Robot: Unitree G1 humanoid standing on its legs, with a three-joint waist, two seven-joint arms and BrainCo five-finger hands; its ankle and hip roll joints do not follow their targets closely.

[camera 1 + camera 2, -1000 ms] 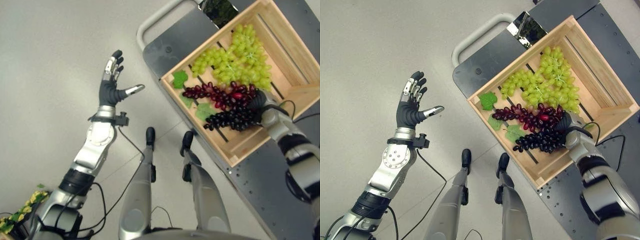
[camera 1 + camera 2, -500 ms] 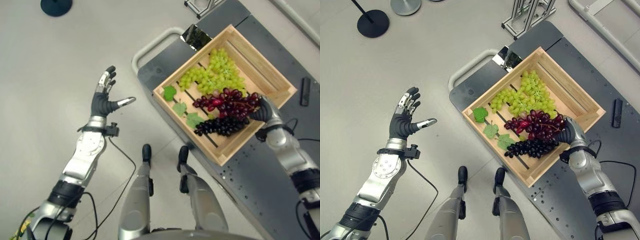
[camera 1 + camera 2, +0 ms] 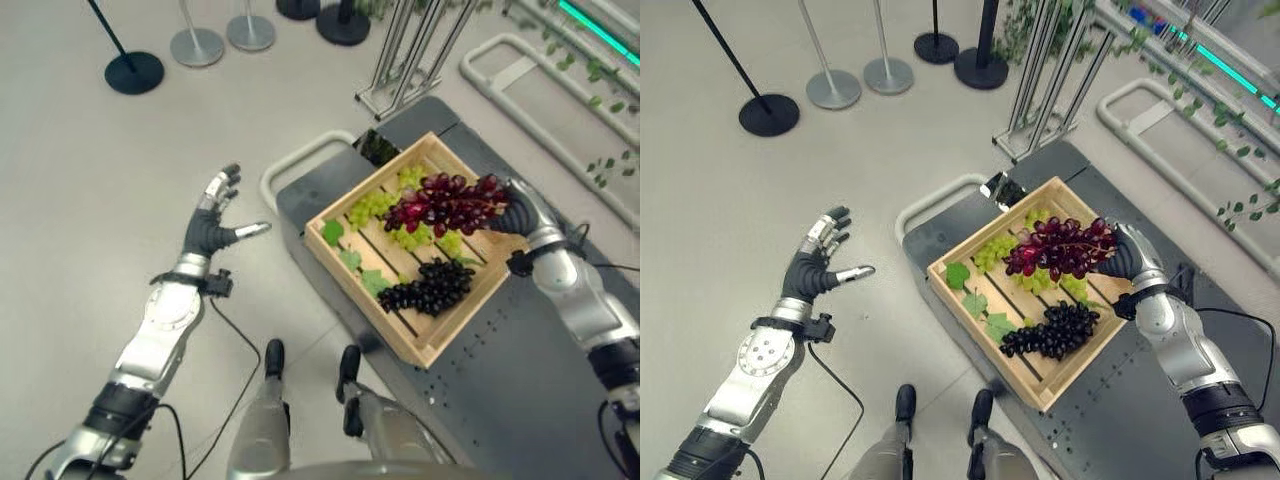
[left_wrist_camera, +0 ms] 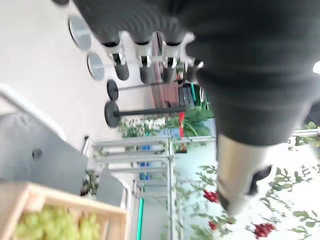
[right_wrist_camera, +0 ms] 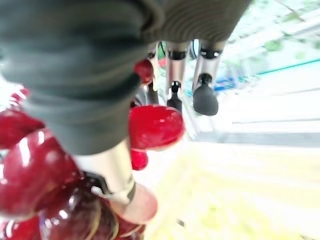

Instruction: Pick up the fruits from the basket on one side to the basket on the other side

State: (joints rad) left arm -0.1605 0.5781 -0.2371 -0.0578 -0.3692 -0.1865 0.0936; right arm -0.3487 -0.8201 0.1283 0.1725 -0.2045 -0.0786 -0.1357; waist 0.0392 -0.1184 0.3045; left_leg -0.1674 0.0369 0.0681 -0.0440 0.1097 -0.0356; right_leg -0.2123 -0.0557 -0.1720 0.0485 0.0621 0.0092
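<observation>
A: Left hand [image 3: 812, 272] out at nine o'clock over the floor, fingers spread wide, holding nothing. Best kept there, clear of the crate.

B: And the crate [image 3: 962, 306]? Sitting on the dark table [image 3: 1140, 420], near centre.

A: Green grapes [image 3: 998, 248] lying at its twelve o'clock end, black grapes [image 3: 1050, 330] at six o'clock, a few leaves [image 3: 975, 303] along the nine o'clock slats.

B: Red grapes [image 3: 1060, 248], then?

A: Up off the slats, hanging above the green bunch, gripped at the three o'clock end by the right hand [image 3: 1127, 258].

B: Fingers closed on it?

A: Curled round the berries, judging by the wrist view: red grapes [image 5: 30, 170] pressed against thumb and palm, fingers [image 5: 204, 97] reaching past one berry.

B: Advice for the carry?

A: Probably a steady lift, keeping the bunch level and clear of the crate rim. Loose berries likely to drop if swung fast. No second basket to be seen, so worth finding the target before moving far.
</observation>
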